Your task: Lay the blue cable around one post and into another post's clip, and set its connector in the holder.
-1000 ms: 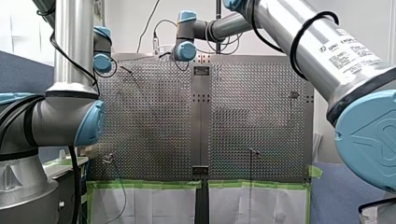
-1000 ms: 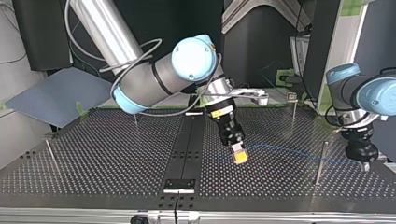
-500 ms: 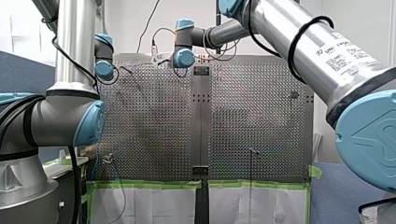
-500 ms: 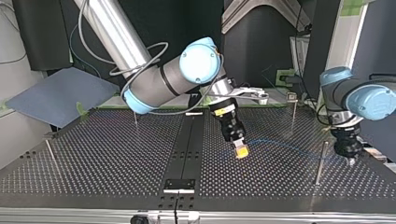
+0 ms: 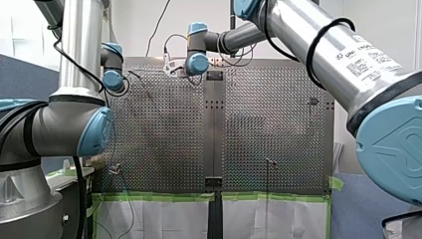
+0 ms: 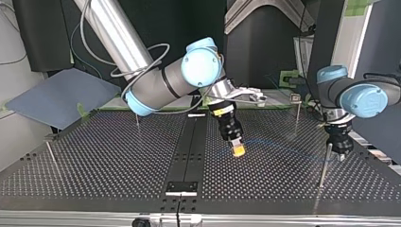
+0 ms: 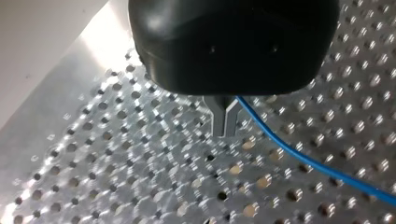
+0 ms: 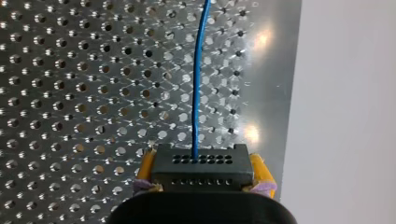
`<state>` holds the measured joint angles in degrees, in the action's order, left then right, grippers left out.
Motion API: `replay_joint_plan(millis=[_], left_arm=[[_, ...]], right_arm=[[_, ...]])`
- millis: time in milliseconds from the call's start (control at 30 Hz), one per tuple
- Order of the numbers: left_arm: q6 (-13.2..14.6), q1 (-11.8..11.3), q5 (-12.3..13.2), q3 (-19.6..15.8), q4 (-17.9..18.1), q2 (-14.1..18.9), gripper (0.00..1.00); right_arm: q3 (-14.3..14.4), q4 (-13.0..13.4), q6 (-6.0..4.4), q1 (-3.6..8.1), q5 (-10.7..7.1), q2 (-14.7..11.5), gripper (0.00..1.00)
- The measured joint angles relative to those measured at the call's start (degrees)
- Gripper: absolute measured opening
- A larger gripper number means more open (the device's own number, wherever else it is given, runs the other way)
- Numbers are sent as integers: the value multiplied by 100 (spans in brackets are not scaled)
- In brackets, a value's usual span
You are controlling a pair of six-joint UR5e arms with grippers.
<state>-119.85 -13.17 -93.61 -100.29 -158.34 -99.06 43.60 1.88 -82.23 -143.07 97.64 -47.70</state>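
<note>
In the right wrist view my right gripper (image 8: 201, 173) is shut on the black connector (image 8: 201, 165), gripped between yellow pads (image 8: 146, 169). The blue cable (image 8: 198, 84) leaves the connector straight ahead over the perforated plate. The top view shows that gripper (image 6: 236, 149) near the middle, low over the table. From it the blue cable (image 6: 283, 147) runs to my left gripper (image 6: 341, 154) at the view's right, beside a tall post (image 6: 324, 165). Seen from the left wrist, my left gripper (image 7: 225, 122) has its metal fingers shut on the blue cable (image 7: 308, 162).
A second post with a clip (image 6: 296, 113) stands behind the cable. Two thin posts (image 6: 51, 158) (image 6: 137, 124) rise at the top view's left. A black rail (image 6: 189, 146) runs down the table's middle to a bracket (image 6: 181, 187). The table edge lies close beside my right gripper.
My left gripper has moved toward the top view's left, up to the tall post, taking the cable with it. My right gripper has shifted slightly left and back with the connector.
</note>
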Motion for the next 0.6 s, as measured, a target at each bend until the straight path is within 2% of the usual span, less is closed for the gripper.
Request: replay_joint_plan(millis=[200,400,467,500,533,567,600], left_arm=[[-295,9,307,-232,307,37,0],[-602,28,614,-265,616,40,0],[-695,31,708,-267,708,41,4],[-759,33,771,-267,774,41,10],[-806,33,818,-268,819,41,22],[-852,33,865,-268,864,42,22],[-907,30,924,-268,927,42,35]], right_arm=[[4,-150,4,19,3,5,0],[5,-215,4,27,3,9,0],[6,-243,4,32,2,9,0],[7,-254,4,35,2,10,0],[7,-268,4,38,2,10,0],[7,-278,4,41,2,10,0],[6,-288,5,44,2,10,0]])
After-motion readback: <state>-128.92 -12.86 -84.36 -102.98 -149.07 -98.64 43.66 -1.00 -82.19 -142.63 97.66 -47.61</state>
